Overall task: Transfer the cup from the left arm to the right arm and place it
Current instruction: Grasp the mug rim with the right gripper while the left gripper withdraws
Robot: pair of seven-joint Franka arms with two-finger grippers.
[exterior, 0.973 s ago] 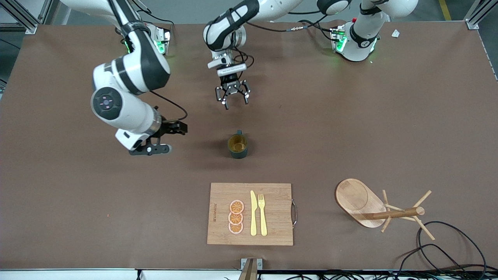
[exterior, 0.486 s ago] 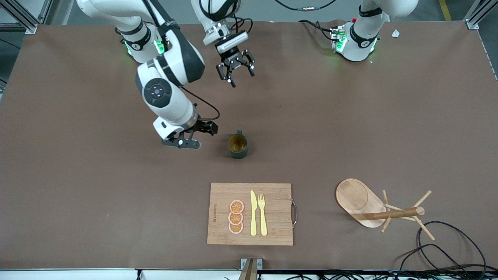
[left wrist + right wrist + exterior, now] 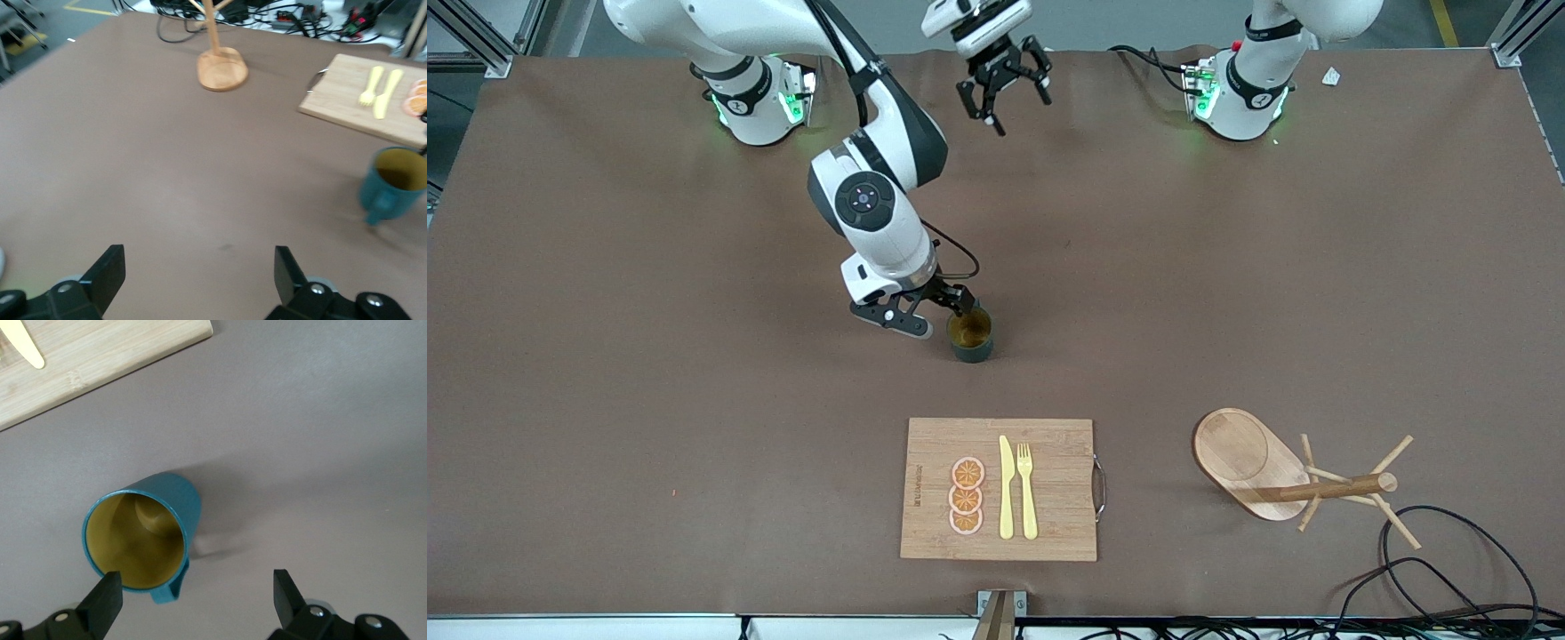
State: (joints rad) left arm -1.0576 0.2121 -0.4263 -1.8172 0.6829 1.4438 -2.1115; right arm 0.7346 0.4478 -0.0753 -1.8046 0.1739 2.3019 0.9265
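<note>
The cup [image 3: 970, 336], dark teal with an ochre inside, stands upright on the brown table near its middle. My right gripper [image 3: 934, 313] is a little above the cup, on the side toward the right arm's end, and open. In the right wrist view the cup [image 3: 141, 532] sits by one fingertip [image 3: 105, 600], and its handle [image 3: 170, 588] lies between the open fingers of the right gripper [image 3: 197, 597]. My left gripper [image 3: 1005, 100] hangs open and empty, high over the table's edge by the bases. Its wrist view shows the left gripper [image 3: 199, 273] over bare table with the cup [image 3: 393, 187] well off.
A wooden cutting board [image 3: 1058, 471] with orange slices, a yellow knife and a yellow fork lies nearer to the front camera than the cup. A wooden mug stand [image 3: 1272, 471] stands toward the left arm's end, with black cables [image 3: 1449, 551] by the table's edge.
My right arm has swung from the right arm's end of the table in to the cup. My left gripper has drawn back and up toward the bases. The cup has not moved.
</note>
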